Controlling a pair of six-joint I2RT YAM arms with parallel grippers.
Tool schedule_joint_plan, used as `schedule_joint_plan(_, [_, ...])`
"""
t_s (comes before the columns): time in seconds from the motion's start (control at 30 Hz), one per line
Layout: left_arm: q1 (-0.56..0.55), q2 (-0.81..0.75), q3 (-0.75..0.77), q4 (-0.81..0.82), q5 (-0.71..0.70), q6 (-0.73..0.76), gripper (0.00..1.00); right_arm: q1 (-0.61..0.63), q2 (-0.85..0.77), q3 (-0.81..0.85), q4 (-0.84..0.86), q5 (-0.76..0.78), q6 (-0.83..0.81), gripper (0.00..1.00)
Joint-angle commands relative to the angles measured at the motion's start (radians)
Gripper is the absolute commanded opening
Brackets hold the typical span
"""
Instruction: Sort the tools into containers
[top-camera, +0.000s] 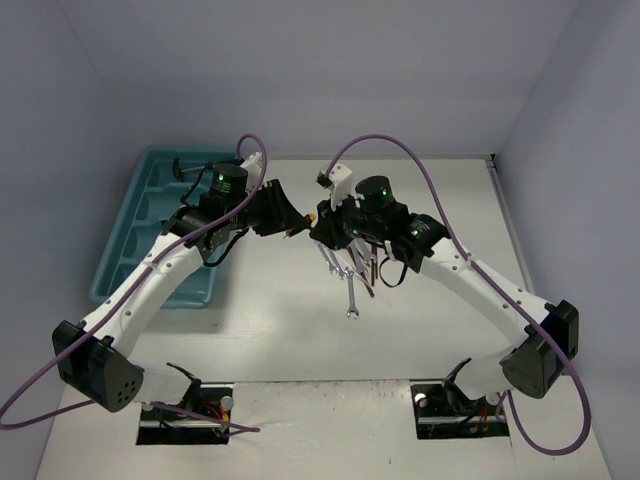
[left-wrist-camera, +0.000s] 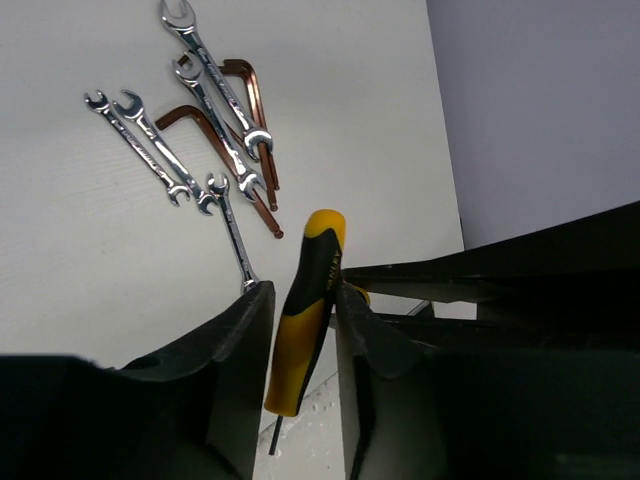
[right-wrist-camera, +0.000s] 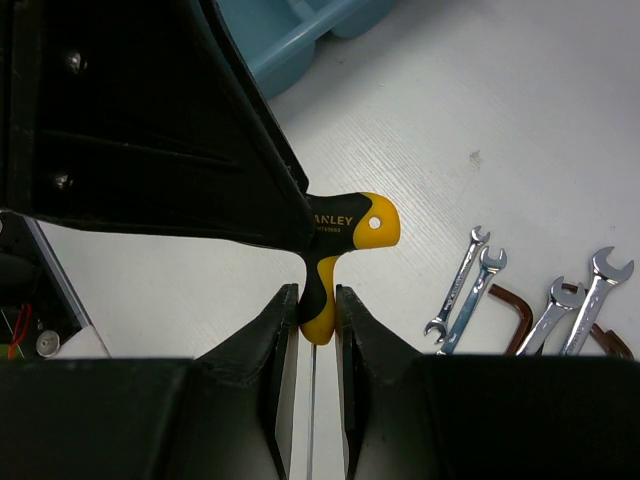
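A yellow-and-black T-handle screwdriver (right-wrist-camera: 350, 225) hangs in the air between both grippers over the middle of the table. My right gripper (right-wrist-camera: 317, 292) is shut on its stem, with the thin shaft running down between the fingers. My left gripper (left-wrist-camera: 303, 290) is closed around the handle (left-wrist-camera: 310, 310); its right finger touches and only a thin slit shows at the left finger. In the top view the two grippers (top-camera: 312, 226) meet tip to tip. Several silver wrenches (left-wrist-camera: 210, 100) and reddish-brown bent tools (left-wrist-camera: 250, 95) lie on the table below. The teal tray (top-camera: 150, 200) is at the far left.
The wrenches and brown tools lie in a loose pile (top-camera: 350, 280) just under the right arm. The tray's corner shows at the top of the right wrist view (right-wrist-camera: 300, 30). Grey walls close in the table at the back and on both sides.
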Motion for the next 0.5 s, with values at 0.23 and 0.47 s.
schedule_joint_plan(0.23, [-0.005,-0.079,-0.053,0.138,0.015,-0.072,0.00,0.006,-0.047,0.008,0.081,-0.014,-0.001,0.00])
schedule_joint_plan(0.47, [-0.001,-0.126,-0.094,0.160,-0.015,-0.080,0.00,0.003,-0.050,0.005,0.082,-0.014,-0.003,0.25])
